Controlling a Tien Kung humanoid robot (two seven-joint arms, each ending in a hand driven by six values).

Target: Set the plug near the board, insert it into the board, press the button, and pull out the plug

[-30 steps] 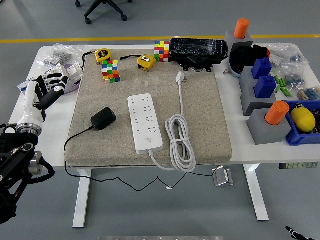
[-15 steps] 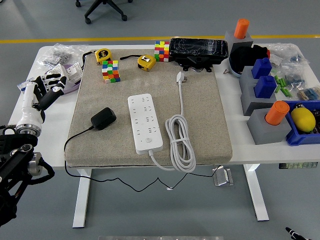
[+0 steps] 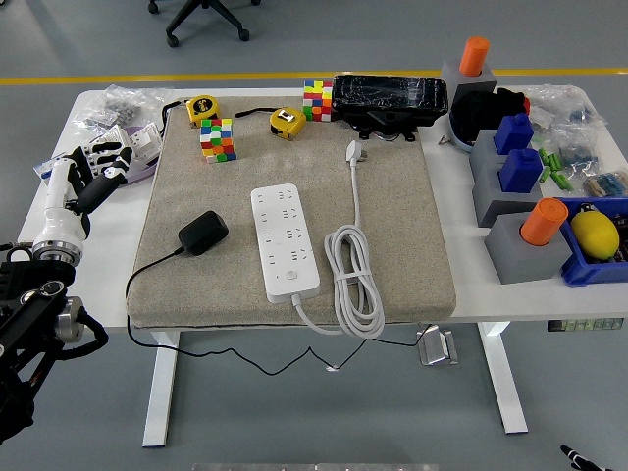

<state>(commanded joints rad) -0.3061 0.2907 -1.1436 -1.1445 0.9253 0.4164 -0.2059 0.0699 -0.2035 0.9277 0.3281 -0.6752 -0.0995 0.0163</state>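
Observation:
The black plug (image 3: 203,233) lies on the beige mat (image 3: 412,235), left of the white power board (image 3: 285,242); its thin black cord runs off the mat's left front edge. A small round button (image 3: 291,276) sits near the board's near end. My left hand (image 3: 90,177) hovers over the table's left edge, well left of the plug, with relaxed fingers that hold nothing. Of my right arm only a small black tip (image 3: 577,455) shows at the lower right corner.
The board's own white cable (image 3: 353,280) lies coiled to its right and ends in a white plug (image 3: 354,150). Two colour cubes (image 3: 217,139), two yellow tape measures (image 3: 286,123) and a black case (image 3: 389,99) line the mat's far edge. Grey blocks and bins (image 3: 520,206) crowd the right side.
My left hand has stayed where it was. The plug, the board and the cables have not moved.

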